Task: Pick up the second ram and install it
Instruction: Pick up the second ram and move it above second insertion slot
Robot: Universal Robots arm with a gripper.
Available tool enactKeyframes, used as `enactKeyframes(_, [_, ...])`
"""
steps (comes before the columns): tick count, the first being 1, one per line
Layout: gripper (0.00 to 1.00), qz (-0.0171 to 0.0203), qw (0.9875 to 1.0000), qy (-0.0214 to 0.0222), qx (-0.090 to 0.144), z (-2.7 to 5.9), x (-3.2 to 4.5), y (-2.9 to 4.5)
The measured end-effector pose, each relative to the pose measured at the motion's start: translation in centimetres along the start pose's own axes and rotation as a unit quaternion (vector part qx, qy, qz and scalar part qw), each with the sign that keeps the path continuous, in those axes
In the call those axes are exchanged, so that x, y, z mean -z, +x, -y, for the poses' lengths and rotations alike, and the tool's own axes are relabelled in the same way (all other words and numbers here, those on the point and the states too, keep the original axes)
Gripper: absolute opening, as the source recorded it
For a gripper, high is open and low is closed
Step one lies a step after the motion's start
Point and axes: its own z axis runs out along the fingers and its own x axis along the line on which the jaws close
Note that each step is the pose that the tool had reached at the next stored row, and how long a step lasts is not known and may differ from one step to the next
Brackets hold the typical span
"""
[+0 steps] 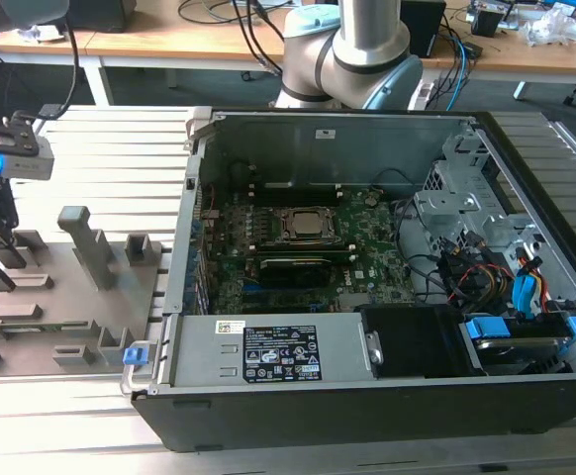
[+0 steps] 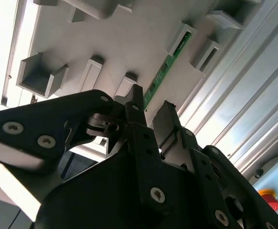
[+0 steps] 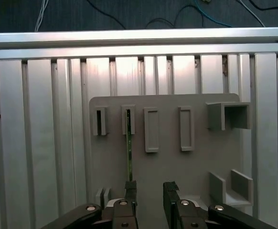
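While the second ram point(image 3: 128, 143) stands in the holder point(image 3: 201, 164), the gripper point(image 3: 148, 188) hangs open, empty.

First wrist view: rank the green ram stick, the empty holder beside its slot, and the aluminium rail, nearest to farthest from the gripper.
1. Green ram stick, its near end by one fingertip of the open gripper.
2. Empty holder, at the stick's far end.
3. Aluminium rail, beyond the grey plate.

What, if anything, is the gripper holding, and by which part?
Nothing. The gripper stands open and empty near the green RAM stick in its grey holder.
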Motion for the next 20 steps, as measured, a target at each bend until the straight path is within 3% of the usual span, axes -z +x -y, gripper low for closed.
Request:
enactKeyframes(14, [0.36,0.0000,1.0000,0.0000,0.000,-0.02,-1.66,0.07])
enactKeyframes(18, [0.36,0.0000,1.0000,0.0000,0.000,0.00,-1.98,1.00])
enactKeyframes(20, [0.36,-0.0001,1.0000,0.0000,0.000,-0.01,-2.53,1.08])
